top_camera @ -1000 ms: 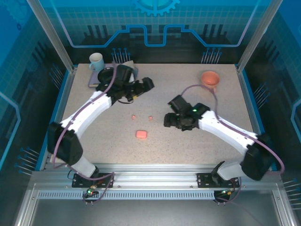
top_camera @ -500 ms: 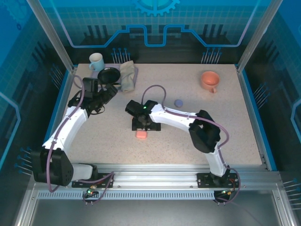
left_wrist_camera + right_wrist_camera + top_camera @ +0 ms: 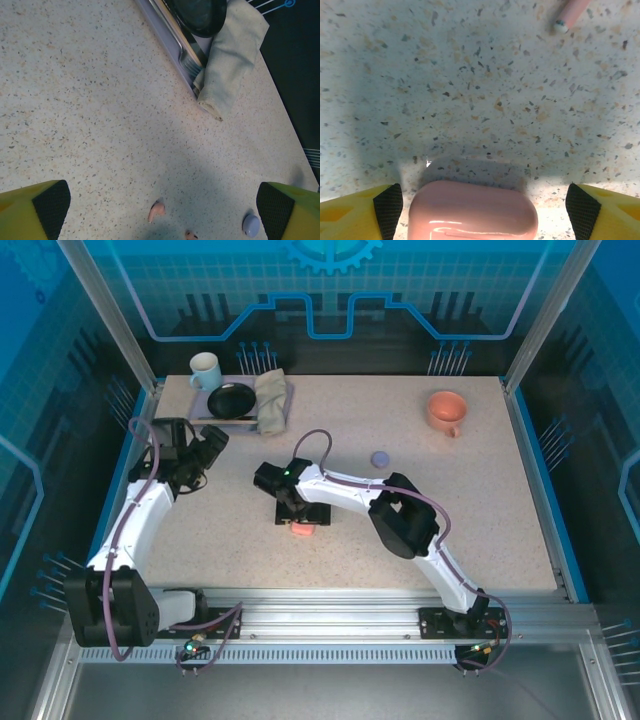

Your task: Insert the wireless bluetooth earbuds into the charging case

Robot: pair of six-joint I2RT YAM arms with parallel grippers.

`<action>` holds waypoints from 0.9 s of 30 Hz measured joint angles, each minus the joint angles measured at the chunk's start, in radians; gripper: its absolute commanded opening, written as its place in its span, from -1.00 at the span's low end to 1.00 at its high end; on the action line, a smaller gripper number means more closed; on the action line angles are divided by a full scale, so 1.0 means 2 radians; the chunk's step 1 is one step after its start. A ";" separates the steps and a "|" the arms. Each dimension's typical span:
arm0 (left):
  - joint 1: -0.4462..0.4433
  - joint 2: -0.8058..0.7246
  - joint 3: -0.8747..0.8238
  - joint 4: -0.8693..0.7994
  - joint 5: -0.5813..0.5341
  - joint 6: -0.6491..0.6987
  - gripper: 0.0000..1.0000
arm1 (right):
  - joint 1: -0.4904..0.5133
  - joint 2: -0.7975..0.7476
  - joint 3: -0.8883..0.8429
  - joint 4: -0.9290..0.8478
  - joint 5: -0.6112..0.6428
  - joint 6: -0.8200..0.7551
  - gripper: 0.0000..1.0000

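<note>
A salmon-pink charging case lies shut on the speckled table, and my right gripper stands open straddling it, a finger on each side without touching. From above, that right gripper hovers just behind the pink case. The stem of a pink earbud pokes in at the top of the right wrist view. My left gripper is open and empty, looking down on a pink earbud and a second one at the frame's edge. A small lilac case sits further right.
A tray at the back left holds a black plate, a fork and a folded cloth. A light blue mug stands behind it. An orange cup sits at the back right.
My right arm has swung from the right side to the table's middle, ending over the pink case. My left arm has drawn back toward the left edge.
</note>
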 measured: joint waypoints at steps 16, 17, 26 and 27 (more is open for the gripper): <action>0.000 0.000 -0.019 0.023 0.007 -0.005 0.98 | 0.002 -0.002 -0.016 0.017 -0.019 0.070 0.60; 0.000 0.000 -0.020 0.023 0.007 -0.006 0.98 | 0.002 -0.002 -0.016 0.017 -0.021 0.075 0.59; 0.000 0.000 -0.038 0.032 0.009 -0.017 0.98 | 0.002 -0.007 -0.023 0.024 -0.030 0.104 0.11; 0.000 0.000 -0.039 0.034 0.012 -0.017 0.98 | 0.002 -0.010 -0.027 0.026 -0.030 0.106 0.03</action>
